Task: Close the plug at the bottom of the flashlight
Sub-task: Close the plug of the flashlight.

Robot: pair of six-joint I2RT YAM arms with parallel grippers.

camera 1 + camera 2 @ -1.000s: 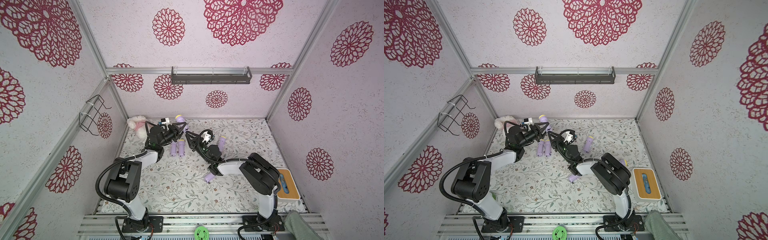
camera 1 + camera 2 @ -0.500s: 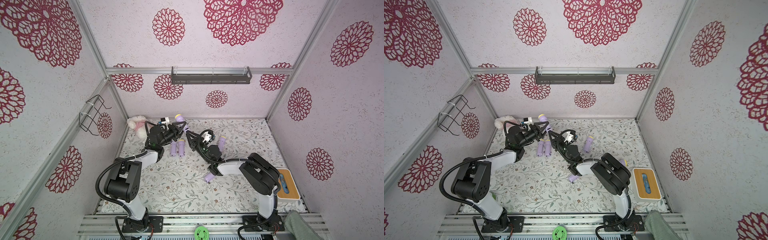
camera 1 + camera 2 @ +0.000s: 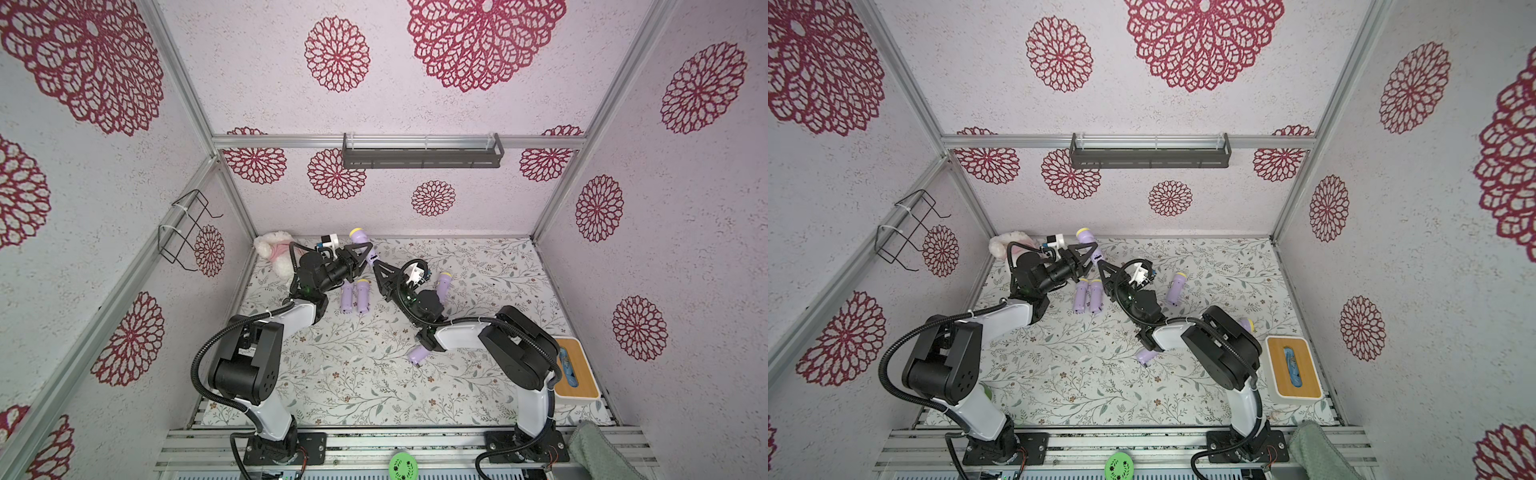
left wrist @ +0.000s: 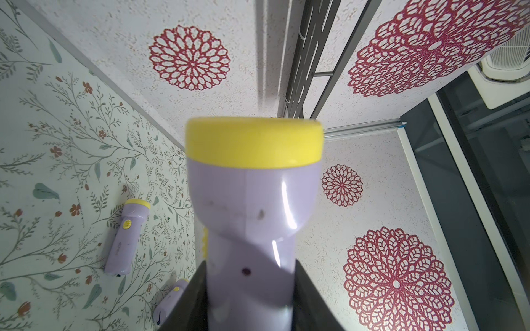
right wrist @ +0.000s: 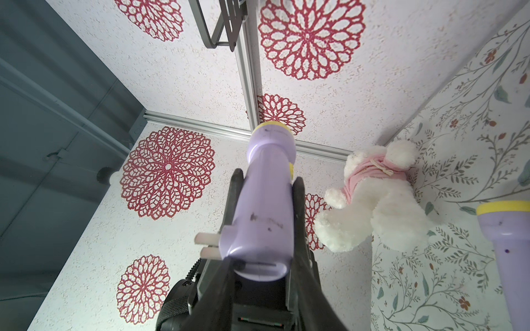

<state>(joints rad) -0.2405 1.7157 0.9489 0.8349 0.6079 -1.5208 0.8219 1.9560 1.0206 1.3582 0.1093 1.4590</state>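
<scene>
A lilac flashlight [image 3: 360, 239] [image 3: 1086, 237] with a yellow head is held up above the back left of the table. My left gripper [image 3: 362, 251] [image 3: 1087, 251] [image 4: 251, 286] is shut on its body [image 4: 252, 200]. The right gripper [image 3: 377, 267] [image 3: 1102, 266] [image 5: 259, 275] meets the flashlight's [image 5: 266, 200] bottom end, with a dark finger tight against each side of the base. The plug's two white prongs [image 5: 205, 243] stick out sideways from the base, just past one finger.
Several more lilac flashlights lie on the floral table: a pair [image 3: 353, 297], one [image 3: 442, 284] beside the right arm, and one [image 3: 417, 354] under it. A white plush toy [image 3: 274, 253] sits in the back left corner. A wooden-topped box [image 3: 575, 368] stands front right.
The right gripper's fingers have drawn in slightly at the flashlight's bottom end. Both arms and the flashlight stay where they were.
</scene>
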